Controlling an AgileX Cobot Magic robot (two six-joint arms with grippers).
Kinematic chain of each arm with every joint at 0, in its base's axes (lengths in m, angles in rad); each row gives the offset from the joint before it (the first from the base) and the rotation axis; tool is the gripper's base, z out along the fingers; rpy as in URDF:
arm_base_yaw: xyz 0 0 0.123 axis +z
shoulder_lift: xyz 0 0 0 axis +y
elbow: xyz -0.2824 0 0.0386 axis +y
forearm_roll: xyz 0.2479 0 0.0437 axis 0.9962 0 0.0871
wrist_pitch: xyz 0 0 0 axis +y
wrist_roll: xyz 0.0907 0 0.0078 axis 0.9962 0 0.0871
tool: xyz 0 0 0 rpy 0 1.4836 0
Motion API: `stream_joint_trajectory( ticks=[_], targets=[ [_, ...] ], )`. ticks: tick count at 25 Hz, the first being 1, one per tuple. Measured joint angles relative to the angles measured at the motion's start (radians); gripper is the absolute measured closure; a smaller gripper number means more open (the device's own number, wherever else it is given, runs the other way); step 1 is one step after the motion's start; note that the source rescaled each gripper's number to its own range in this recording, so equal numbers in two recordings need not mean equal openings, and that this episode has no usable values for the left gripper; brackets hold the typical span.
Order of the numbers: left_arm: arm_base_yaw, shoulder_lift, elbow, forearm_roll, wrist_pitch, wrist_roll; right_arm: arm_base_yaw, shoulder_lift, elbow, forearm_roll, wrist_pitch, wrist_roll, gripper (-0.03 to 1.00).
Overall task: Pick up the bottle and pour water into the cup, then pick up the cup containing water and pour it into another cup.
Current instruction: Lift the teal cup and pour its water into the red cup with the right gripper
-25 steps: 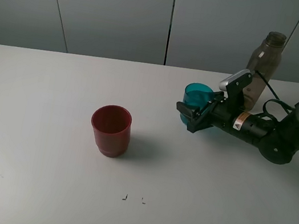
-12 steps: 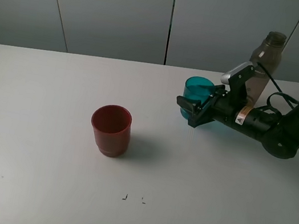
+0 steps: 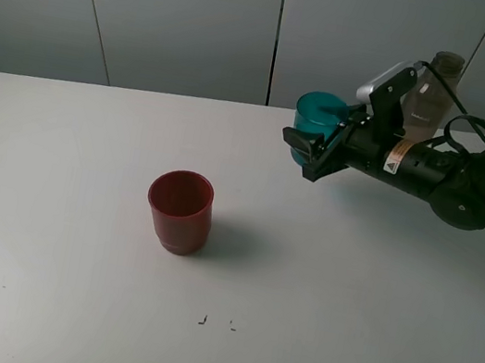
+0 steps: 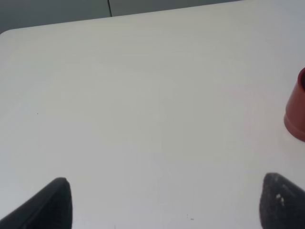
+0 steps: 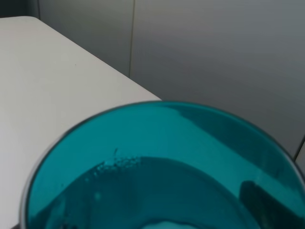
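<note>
The teal cup [image 3: 316, 116] hangs upright above the table at the back right, with my right gripper [image 3: 303, 155] shut around its lower body. In the right wrist view the cup [image 5: 162, 167] fills the lower half of the frame, and a waterline with small bubbles shows inside it. The grey-brown bottle [image 3: 433, 91] stands behind the right arm, partly hidden by it. The dark red cup [image 3: 179, 211] stands upright left of centre and is cut off at the edge of the left wrist view [image 4: 296, 114]. My left gripper [image 4: 167, 210] is open over bare table, well away from the red cup.
The white table [image 3: 65, 282] ends at a grey panelled wall [image 3: 188, 12] behind. Two small dark marks [image 3: 218, 322] lie near the front centre. The right arm [image 3: 450, 176] stretches in from the right, level with the bottle.
My right gripper has lifted the teal cup off the table and carried it up and slightly left. The red cup and the bottle have not moved.
</note>
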Motion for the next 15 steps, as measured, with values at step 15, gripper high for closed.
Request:
stream_joint_trajectory(
  ticks=[15],
  targets=[
    [0.000, 0.000, 0.000, 0.000, 0.000, 0.000, 0.138, 0.005, -0.218, -0.013, 0.139, 0.043, 0.92]
  ],
)
